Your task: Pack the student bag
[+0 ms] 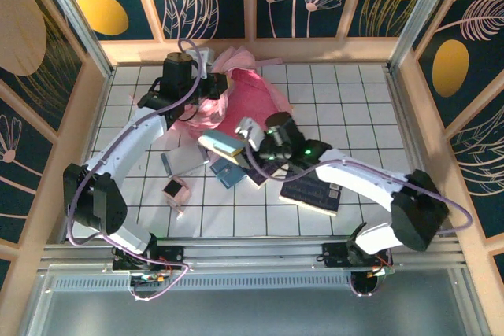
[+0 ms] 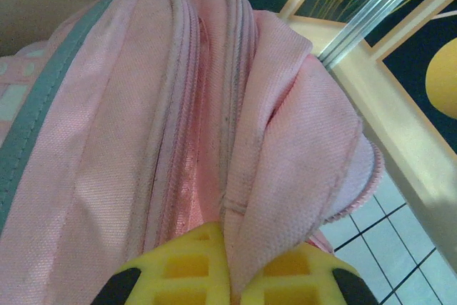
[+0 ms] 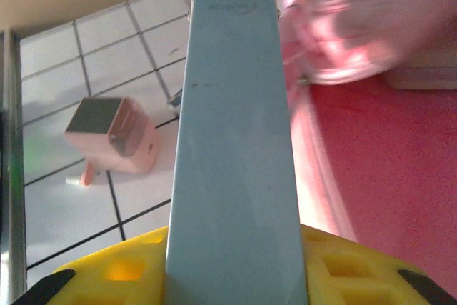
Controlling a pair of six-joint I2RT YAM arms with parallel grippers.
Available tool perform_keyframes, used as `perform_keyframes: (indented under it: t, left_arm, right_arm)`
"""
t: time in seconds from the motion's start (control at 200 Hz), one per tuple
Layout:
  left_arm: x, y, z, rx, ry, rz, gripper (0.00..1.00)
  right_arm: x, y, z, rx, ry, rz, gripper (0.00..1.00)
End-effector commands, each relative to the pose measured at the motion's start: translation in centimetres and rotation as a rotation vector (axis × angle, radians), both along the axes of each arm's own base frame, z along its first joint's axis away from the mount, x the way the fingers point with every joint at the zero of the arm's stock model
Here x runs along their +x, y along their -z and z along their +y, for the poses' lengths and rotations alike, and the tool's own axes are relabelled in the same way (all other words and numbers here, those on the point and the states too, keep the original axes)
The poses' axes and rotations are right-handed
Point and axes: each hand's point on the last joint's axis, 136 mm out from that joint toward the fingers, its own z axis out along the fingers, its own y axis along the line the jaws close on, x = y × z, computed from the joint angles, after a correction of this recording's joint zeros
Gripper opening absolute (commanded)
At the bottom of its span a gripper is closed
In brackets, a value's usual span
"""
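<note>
At the far side of the table, the left gripper pinches a fold of the pink student bag, apparently to prop it open, while the right gripper clamps a pale blue case aimed toward it.

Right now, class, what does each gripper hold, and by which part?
The left gripper pinches a fold of pink fabric on the student bag. The right gripper clamps a flat pale blue case by one end.
</note>
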Motion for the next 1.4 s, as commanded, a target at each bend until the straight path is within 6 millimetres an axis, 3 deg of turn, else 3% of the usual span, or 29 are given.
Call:
perform_keyframes:
  t: [0.0, 0.215, 0.33, 0.425, 0.506, 0.686, 0.776, 0.881, 1.056, 1.256, 1.311, 1.396]
  left_arm:
    - [-1.0, -8.1, 0.3, -0.067, 0.024, -0.237, 0.0]
    - [-2.0, -9.3, 0.1, -0.071, 0.06, -0.275, 0.0]
    - [-2.2, -9.3, 0.1, -0.063, 0.066, -0.284, 0.0]
    - [-2.2, -9.4, 0.2, -0.052, 0.063, -0.293, 0.0]
    - [-2.4, -9.5, 0.1, -0.057, 0.08, -0.298, 0.0]
    - [-2.6, -9.5, -0.3, -0.057, 0.103, -0.302, 0.0]
    - [-2.8, -9.5, -0.5, -0.066, 0.124, -0.302, 0.0]
    - [-3.1, -9.6, -0.8, -0.07, 0.145, -0.313, 0.0]
    - [-3.1, -8.8, -1.6, -0.087, 0.192, -0.302, 0.0]
    - [-3.2, -8.4, -2.2, -0.117, 0.234, -0.29, 0.0]
    - [-3.1, -8.3, -2.1, -0.119, 0.233, -0.286, 0.0]
    - [-2.6, -8.2, -1.6, -0.128, 0.216, -0.28, 0.0]
  right_arm:
    - [0.4, -1.1, -2.3, 0.05, 0.048, 0.071, 0.03]
    - [5.9, -1.5, -5.0, -0.006, 0.237, 0.103, 0.0]
    - [10.2, -0.7, -5.4, -0.07, 0.395, 0.152, 0.0]
    - [12.3, -0.1, -4.9, -0.094, 0.43, 0.171, 0.0]
    - [14.3, 0.4, -4.8, -0.13, 0.471, 0.147, 0.0]
    - [21.0, 1.8, -6.4, -0.274, 0.654, 0.044, 0.0]
    - [23.7, 2.7, -6.1, -0.346, 0.68, 0.004, 0.0]
    - [25.7, 3.8, -4.9, -0.413, 0.655, -0.047, 0.01]
    - [28.5, 5.7, -3.6, -0.526, 0.633, -0.166, 0.11]
    - [30.3, 4.2, -0.2, -0.464, 0.608, -0.314, 0.14]
    - [30.5, 3.7, 1.0, -0.407, 0.6, -0.337, 0.28]
    - [31.0, 3.2, 1.0, -0.37, 0.653, -0.368, 0.46]
